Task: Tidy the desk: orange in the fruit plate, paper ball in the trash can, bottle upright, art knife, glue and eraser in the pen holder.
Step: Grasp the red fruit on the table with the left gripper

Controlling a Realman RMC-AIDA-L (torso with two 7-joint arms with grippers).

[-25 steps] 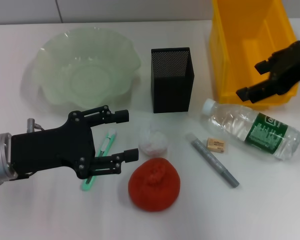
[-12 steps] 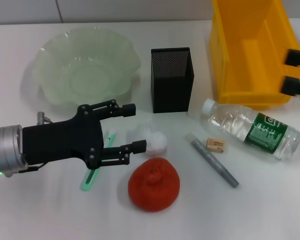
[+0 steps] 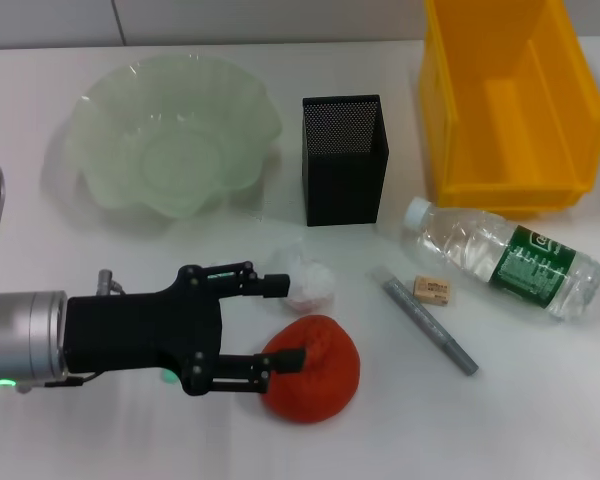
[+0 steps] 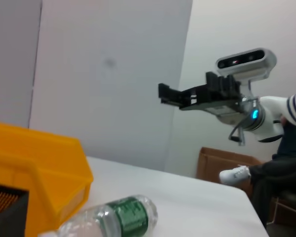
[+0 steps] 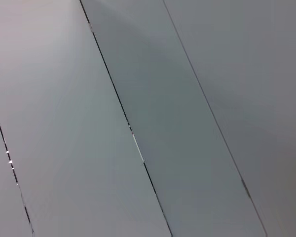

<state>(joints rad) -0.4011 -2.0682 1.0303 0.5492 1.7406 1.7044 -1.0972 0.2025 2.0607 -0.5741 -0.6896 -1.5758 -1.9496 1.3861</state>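
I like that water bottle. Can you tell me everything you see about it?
The bottle is clear plastic with a white cap and a green label with white print. It looks empty or nearly so. It lies on its side on the white table, cap toward the black pen holder, just in front of the yellow bin. No gripper touches it.

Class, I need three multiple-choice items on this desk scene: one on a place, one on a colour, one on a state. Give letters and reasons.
1. The eraser lies between:
A. glue stick and bottle
B. bowl and pen holder
C. orange and bowl
2. The bin is:
A. green
B. yellow
C. black
3. The bottle is:
A. upright
B. in the bin
C. lying down

Answers:
1 A, the eraser sits between the glue stick and the bottle.
2 B, the bin is yellow.
3 C, the bottle lies on its side.
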